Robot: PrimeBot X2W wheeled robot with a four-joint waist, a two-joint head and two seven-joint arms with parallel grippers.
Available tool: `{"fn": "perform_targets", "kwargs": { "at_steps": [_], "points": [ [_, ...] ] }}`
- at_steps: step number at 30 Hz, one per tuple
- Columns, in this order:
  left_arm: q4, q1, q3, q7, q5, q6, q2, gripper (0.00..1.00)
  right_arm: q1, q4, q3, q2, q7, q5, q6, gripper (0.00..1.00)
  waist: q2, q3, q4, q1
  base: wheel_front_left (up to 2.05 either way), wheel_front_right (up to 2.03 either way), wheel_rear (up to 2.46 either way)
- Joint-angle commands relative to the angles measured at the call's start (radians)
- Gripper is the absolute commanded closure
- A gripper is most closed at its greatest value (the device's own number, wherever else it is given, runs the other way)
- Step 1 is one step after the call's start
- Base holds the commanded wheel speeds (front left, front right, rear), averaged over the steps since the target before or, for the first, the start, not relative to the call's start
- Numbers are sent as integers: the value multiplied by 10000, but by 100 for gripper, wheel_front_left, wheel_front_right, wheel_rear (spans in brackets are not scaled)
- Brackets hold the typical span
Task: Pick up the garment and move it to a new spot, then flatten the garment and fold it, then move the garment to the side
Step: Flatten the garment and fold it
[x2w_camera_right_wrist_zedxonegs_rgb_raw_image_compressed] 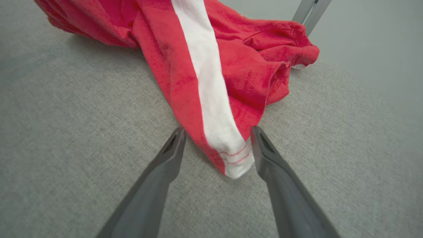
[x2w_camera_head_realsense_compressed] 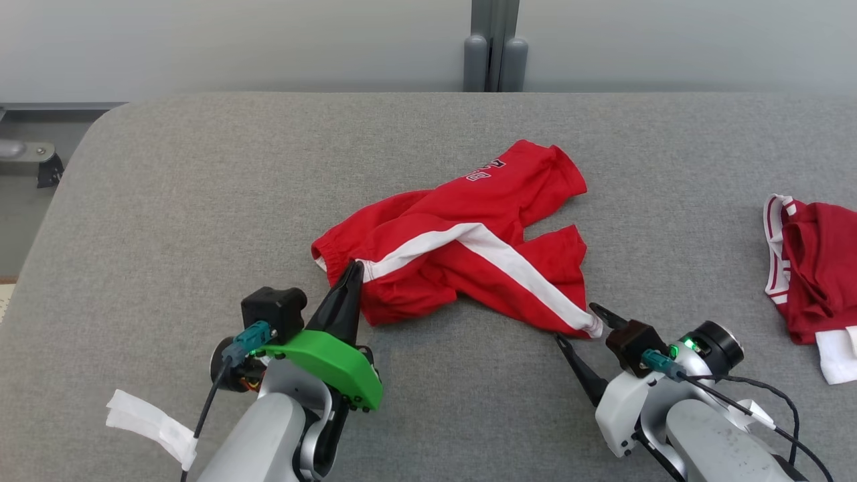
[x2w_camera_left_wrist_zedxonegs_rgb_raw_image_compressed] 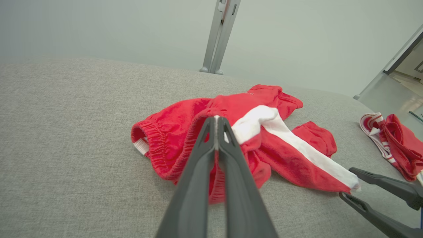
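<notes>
Shorts [x2w_camera_head_realsense_compressed: 462, 248] are pinched at the waistband by the left gripper [x2w_camera_head_realsense_compressed: 353, 268]. The right gripper [x2w_camera_head_realsense_compressed: 576, 321] is spread around their hem.

Soft, matt red cloth with a white stripe on the garment [x2w_camera_head_realsense_compressed: 462, 248]. Rough grey woven cloth over the table [x2w_camera_head_realsense_compressed: 201, 201]. Dull dark plastic on the left gripper [x2w_camera_head_realsense_compressed: 353, 269], shiny green plastic on the cover [x2w_camera_head_realsense_compressed: 328, 361] at seven o'clock.

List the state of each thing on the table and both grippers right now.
red shorts: crumpled, unfolded, lying on the grey table.
left gripper: shut on the shorts' waistband.
right gripper: open, straddling a leg hem corner.
second red garment: bunched up, far right.
</notes>
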Motion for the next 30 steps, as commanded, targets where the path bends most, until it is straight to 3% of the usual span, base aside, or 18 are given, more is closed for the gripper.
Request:
{"fn": "perform_targets", "kwargs": {
  "at_steps": [1, 2, 7, 14, 22, 30],
  "points": [
    [-79, 138, -6, 40, -2, 36, 87, 100, -176, 178, 50, -2, -65, 63, -4, 51, -1, 0, 50, 0, 0, 0, 0],
    [-119, 146, -6, 58, -8, 58, 107, 100, -232, 267, 81, 2, -69, 70, -4, 99, -1, 2, 58, 0, 0, 0, 0],
    [-217, 245, 11, 86, 49, 188, 299, 100, -433, 522, 132, 8, -71, 28, -4, 100, -1, -65, 18, 0, 0, 0, 0],
    [-385, 395, 141, -72, 146, 317, 711, 100, -271, -116, -526, -201, -75, -359, -4, 100, -1, -430, -250, 0, 0, 0, 0],
    [-959, -28, 249, -333, 637, 369, 1492, 100, -414, -1447, -1811, -794, -70, -1031, -8, 100, -1, -983, -554, 0, 0, 0, 0],
    [-2317, -597, 590, -541, 850, 381, 2109, 100, -665, -3734, -2951, -1434, -8, -1532, -14, 100, -1, -1344, -786, 0, 0, 0, 0]
  ]
}}
